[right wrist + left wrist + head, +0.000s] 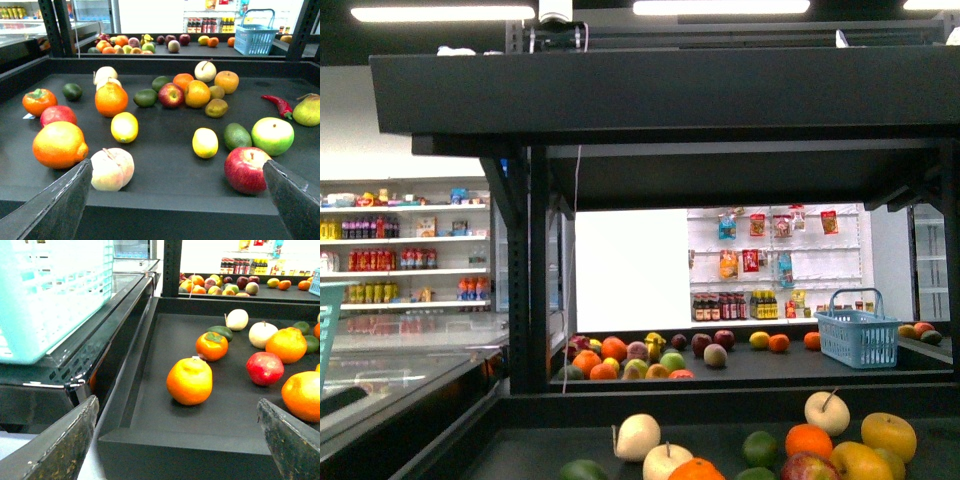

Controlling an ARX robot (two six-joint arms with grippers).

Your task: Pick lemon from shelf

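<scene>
On the dark shelf (pixel 160 131), a lemon (pixel 205 142) lies just ahead of the wide-open right hand (pixel 176 169).

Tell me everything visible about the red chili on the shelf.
The chili is glossy red, long and slightly curved, tapering to a thin tip. It lies flat on the dark deck of the shelf and shows only in the right wrist view. Its thicker end lies close to a yellow-green pear; whether they touch is unclear.
</scene>
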